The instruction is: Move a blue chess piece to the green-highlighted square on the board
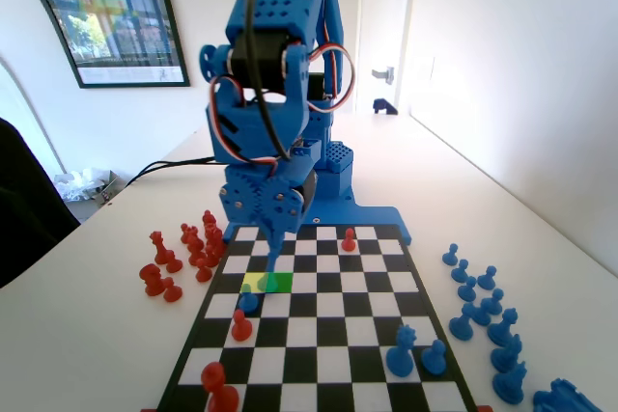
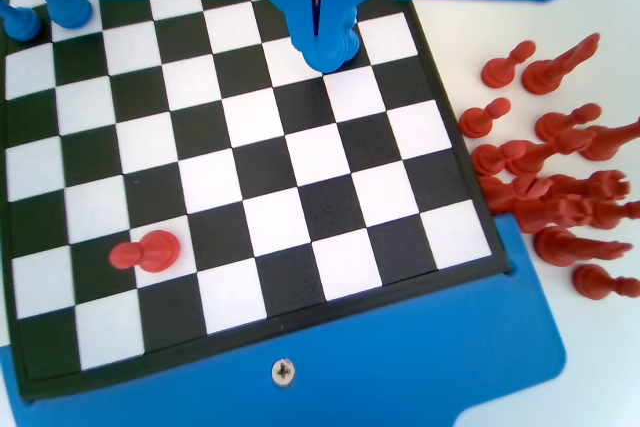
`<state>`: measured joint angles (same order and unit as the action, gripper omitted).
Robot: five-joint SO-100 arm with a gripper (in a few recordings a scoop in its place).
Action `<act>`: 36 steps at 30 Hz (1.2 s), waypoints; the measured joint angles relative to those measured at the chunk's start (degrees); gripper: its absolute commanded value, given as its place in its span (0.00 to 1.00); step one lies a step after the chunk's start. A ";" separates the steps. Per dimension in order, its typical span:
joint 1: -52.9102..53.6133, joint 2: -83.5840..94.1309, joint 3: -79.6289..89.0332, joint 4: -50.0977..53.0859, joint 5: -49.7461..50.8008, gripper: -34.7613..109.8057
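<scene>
**Q:** While the blue arm is leaning over the board (image 1: 319,335), how far along is the move?

**A:** By my reading, it is not finished yet. In the fixed view the gripper (image 1: 274,262) is hanging over the green square (image 1: 276,282), which lies next to a paler yellow-green square (image 1: 255,282). The jaws are low over the board in the wrist view. Whether there is a blue piece between them, and if so whether its base is already resting on the square or hanging just above it, I cannot tell.

**Q:** What are the jaws doing?

**A:** They are low over the board, but whether they are holding a piece or are shut on nothing, I cannot tell.

**Q:** What is remaining, then?

**A:** Judging from these views, getting a blue piece set on the green square, if that is not done already, and lifting clear.

**Q:** Is anything crowding the spot?

**A:** A blue pawn (image 1: 248,300) is standing just in front of the highlighted squares in the fixed view, with a red pawn (image 1: 241,326) nearer the camera. A heap of red pieces (image 2: 560,197) is lying off the board, well apart.
</scene>
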<state>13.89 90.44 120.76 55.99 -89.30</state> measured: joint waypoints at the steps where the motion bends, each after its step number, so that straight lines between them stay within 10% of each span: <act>1: 0.00 0.00 -0.09 0.26 0.00 0.25; 36: -3.78 3.78 7.73 -3.25 3.52 0.25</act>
<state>10.11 94.22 128.50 52.73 -85.78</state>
